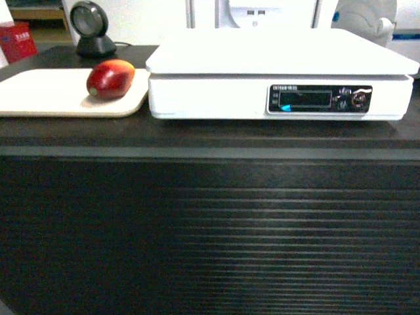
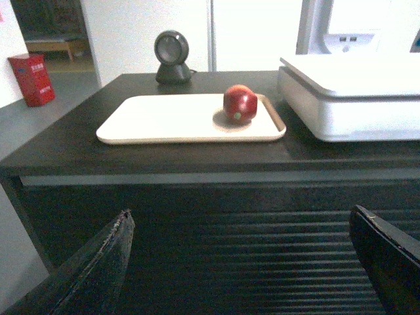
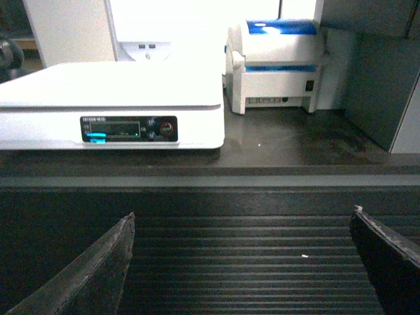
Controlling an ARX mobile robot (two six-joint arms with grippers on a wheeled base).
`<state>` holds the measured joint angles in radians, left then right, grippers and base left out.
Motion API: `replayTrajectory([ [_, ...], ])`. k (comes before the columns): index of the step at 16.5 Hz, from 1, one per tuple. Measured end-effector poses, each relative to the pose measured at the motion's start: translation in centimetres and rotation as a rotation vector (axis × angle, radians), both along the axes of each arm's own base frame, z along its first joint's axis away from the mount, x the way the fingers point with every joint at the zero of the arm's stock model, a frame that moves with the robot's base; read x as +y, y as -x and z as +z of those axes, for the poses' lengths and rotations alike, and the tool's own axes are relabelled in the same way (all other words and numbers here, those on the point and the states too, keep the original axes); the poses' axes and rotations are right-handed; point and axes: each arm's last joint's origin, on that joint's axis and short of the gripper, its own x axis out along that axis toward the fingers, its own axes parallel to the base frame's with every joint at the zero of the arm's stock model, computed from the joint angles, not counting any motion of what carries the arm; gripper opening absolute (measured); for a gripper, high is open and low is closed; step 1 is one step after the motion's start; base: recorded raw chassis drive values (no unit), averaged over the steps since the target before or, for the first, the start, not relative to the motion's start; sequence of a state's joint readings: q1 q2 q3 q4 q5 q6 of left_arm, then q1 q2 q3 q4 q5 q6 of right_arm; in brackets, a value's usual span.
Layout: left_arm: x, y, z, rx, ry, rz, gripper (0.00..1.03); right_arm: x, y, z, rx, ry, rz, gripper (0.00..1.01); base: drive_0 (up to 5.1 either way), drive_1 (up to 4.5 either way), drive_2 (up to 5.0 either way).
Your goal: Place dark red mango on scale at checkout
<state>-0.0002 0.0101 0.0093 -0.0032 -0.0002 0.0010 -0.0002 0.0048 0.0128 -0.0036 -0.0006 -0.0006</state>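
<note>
Dark red mango [image 1: 110,79] sits on the beige tray [image 1: 39,98], at its right end, just beside the scale [image 1: 275,72] on the checkout [image 1: 210,216] top. You've got the left gripper [image 2: 239,262] with jaws spread wide, nothing between them, low in front of the ribbed panel. Right gripper [image 3: 239,262] is the same, wide apart, facing the scale's display; a label printer [image 3: 279,65] stands right of it.

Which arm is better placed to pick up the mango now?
Left. The mango lies on the tray, ahead of the open left tool; the right view shows the scale and label printer, not the mango.
</note>
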Motion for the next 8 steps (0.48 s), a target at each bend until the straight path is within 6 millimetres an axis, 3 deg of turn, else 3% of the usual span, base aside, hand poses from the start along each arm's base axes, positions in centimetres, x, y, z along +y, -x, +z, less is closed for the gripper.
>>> replayTrajectory([
  [8, 0.0, 0.0, 0.0, 0.001, 0.0, 0.0, 0.98, 0.0, 0.0, 0.01, -0.002, 0.0, -0.001, 0.98, 0.0, 0.0, 0.0],
])
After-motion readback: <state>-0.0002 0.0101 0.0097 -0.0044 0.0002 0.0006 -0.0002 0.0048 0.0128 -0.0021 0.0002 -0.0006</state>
